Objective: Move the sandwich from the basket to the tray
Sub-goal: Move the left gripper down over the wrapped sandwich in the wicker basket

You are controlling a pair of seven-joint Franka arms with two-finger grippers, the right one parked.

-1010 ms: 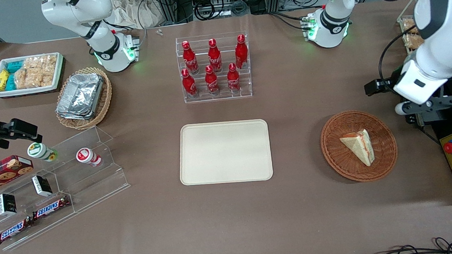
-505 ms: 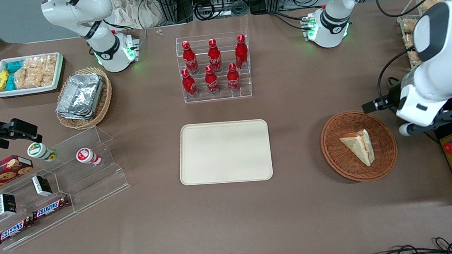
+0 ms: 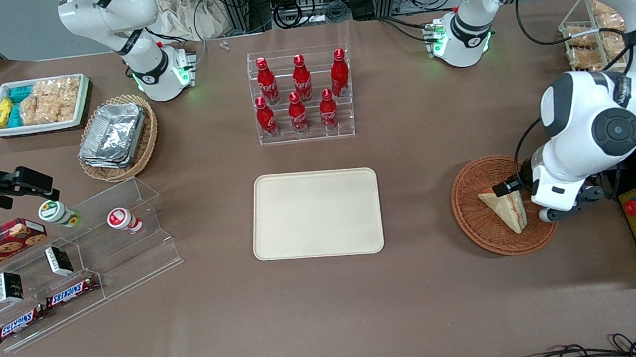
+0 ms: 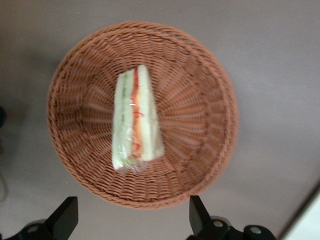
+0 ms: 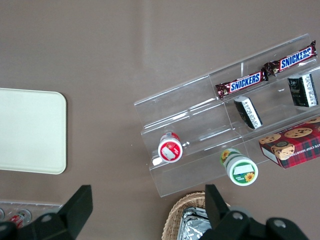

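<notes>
— Where do we stand with the gripper (image 4: 131,220)?

— We see its two dark fingers (image 4: 64,216) spread wide apart, holding nothing. It hangs above the round wicker basket (image 3: 484,233), over the rim toward the working arm's end of the table. From the wrist camera, the gap between the jaws is wider than the sandwich (image 4: 134,120) is thick, and the wedge lies ahead of the jaws, near the basket's middle, not touching either finger.

— And the edges around it?

— The sandwich rests on the woven floor with bare weave on all sides; we see open basket between it and the raised rim. The basket is reddish-brown, shallow, its weave radiating from the centre. The wedge is pale soft bread with red and green filling lines running along its upturned edge; one end looks glossy, though we cannot tell what covers it.

— The tray?

— The cream tray (image 3: 278,249) lies well apart from the jaws, toward the parked arm's end: flat, smooth, rounded corners, low rim. Brown tabletop (image 3: 415,193) stretches between basket and tray.
</notes>
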